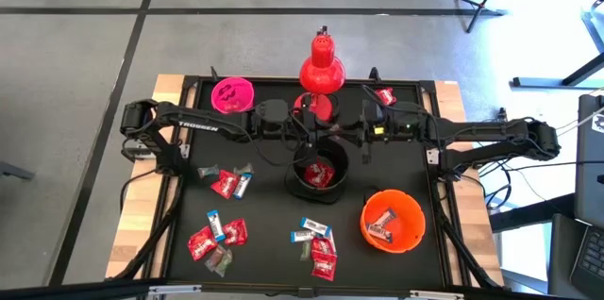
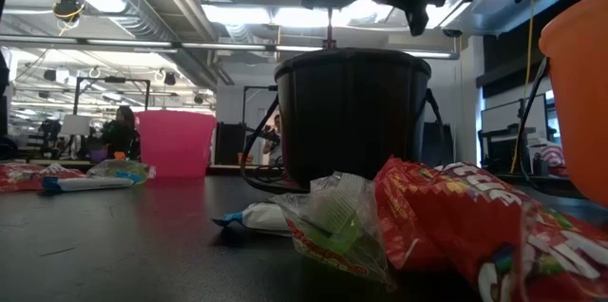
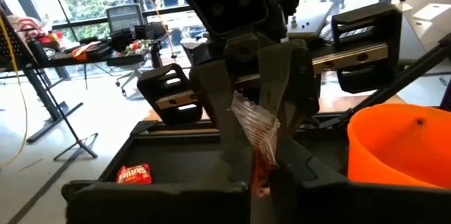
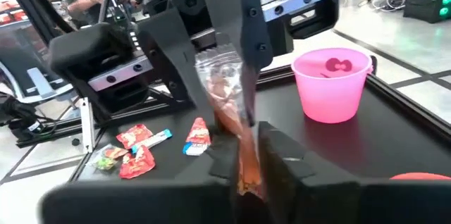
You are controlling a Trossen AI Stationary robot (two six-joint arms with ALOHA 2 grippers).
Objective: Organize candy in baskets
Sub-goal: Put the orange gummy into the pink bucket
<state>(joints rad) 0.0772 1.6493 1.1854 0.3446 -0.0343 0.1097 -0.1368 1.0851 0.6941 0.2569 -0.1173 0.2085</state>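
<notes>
Meeting over the black bucket, both grippers pinch one candy
Left gripper is clamped on the wrapper; right gripper grips narrowly; pink bucket at the desk's far left corner; orange bucket near the right edge.

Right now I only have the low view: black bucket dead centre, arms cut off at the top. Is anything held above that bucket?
Observer: Yes. The wrist views show the left fingers shut on a clear-and-red wrapped candy.
Operator: Is anything inside the black bucket?
Observer: The high view shows red candy lying inside the black basket.
Operator: And the orange one at my right edge?
Observer: From above, the orange basket holds a red-and-white piece.
</notes>
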